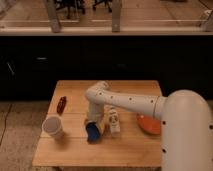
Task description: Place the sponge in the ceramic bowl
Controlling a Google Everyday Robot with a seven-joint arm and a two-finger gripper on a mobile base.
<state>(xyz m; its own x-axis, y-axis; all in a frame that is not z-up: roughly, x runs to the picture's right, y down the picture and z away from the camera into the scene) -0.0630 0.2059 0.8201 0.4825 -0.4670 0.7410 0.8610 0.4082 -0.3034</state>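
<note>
The dark-blue sponge (93,131) lies on the wooden table (70,150), near its front middle. My gripper (93,123) comes straight down onto the sponge's top and hides its upper part. The white arm reaches in from the lower right. The orange-red ceramic bowl (148,125) sits on the right side of the table. My arm's large white body covers its right part. The bowl is well over a hand's width to the right of the sponge.
A white bottle (115,121) lies between the sponge and the bowl, close to my gripper. A pale grey cup (52,127) stands at the front left. A dark oblong case (61,104) lies at the left. Behind the table runs a dark cabinet wall.
</note>
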